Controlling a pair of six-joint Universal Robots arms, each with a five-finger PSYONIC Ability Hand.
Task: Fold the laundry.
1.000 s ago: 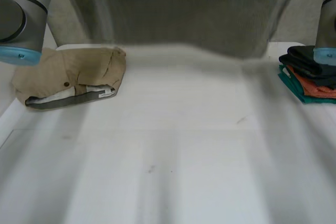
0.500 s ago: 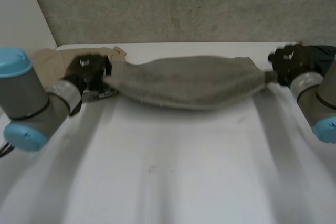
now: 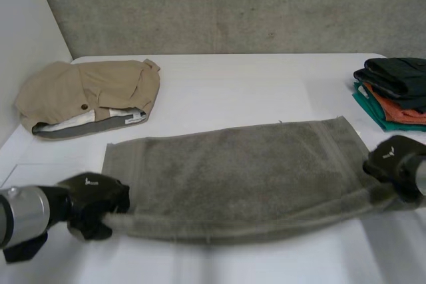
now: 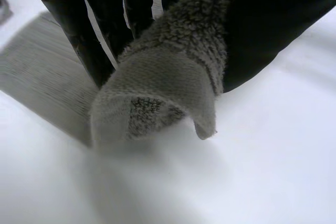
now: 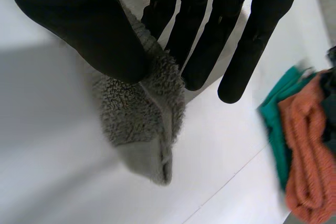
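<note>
A grey towel (image 3: 239,174) lies partly spread across the middle of the white table (image 3: 253,91), long side running left to right. My left hand (image 3: 93,204) pinches its near left corner (image 4: 157,87) between thumb and fingers. At the other end my right hand (image 3: 394,164) pinches the near right corner (image 5: 144,119) the same way. The near edge of the towel is held up off the table between the two hands.
A crumpled beige garment (image 3: 90,98) lies at the back left of the table. A stack of folded dark, orange and teal cloths (image 3: 393,94) sits at the back right, also beside my right hand (image 5: 304,145). A grey wall runs behind the table.
The towel, held up high a second ago, was swung down and pulled toward me; its far part now lies on the table, its near edge still held up. Both hands moved from the far side to the near edge.
</note>
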